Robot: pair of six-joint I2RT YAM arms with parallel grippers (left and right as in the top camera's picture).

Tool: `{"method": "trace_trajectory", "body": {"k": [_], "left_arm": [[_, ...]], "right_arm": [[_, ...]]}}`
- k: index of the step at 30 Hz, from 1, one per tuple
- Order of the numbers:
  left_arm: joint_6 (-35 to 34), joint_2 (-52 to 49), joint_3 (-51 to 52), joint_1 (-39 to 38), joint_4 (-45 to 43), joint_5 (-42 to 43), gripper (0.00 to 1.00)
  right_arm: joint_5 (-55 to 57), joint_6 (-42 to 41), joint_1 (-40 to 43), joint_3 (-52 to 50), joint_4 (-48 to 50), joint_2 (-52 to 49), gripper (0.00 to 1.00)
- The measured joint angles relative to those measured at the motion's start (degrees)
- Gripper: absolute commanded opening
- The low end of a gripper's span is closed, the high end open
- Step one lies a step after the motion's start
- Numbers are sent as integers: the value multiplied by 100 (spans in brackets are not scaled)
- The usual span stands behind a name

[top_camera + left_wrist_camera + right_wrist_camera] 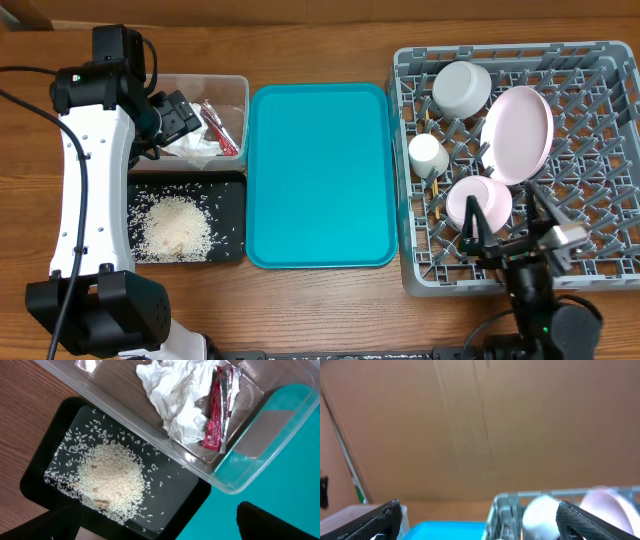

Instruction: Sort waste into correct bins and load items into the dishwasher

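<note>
The left pincer [190, 115], spread wide and empty, hovers over the clear tub [240, 480], with the tissue [175, 395] and red wrapper [216, 415] lying directly beneath. The right pincer [505, 218], also spread and empty, hangs over the rack [600, 60], just beside the pink bowl [478, 198].

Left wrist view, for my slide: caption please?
Tissue and red wrapper in clear tub; rice piled in black tray.

This looks like a robot test room, set up like a little kitchen. A white robot arm [90, 180] and a black robot arm [530, 295] stand at a wooden counter [320, 310], and on it sit a grey dish rack [415, 285] with dishes [517, 133] in it and a teal tray [320, 175]. Behind is a plain brown wall [470, 425].
</note>
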State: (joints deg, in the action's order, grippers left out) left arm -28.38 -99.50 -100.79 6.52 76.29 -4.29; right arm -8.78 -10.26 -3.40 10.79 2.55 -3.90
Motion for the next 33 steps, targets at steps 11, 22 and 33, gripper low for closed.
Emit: {"method": "trace_trajectory", "body": {"k": [11, 22, 33], "left_arm": [[0, 0, 0, 0, 0, -2, 100], [0, 0, 0, 0, 0, 0, 100], [0, 0, 0, 0, 0, 0, 100]], "right_arm": [[-2, -20, 0, -898, 85, 302, 100], [0, -20, 0, -973, -662, 306, 100], [-2, -22, 0, -973, -660, 306, 100]]}}
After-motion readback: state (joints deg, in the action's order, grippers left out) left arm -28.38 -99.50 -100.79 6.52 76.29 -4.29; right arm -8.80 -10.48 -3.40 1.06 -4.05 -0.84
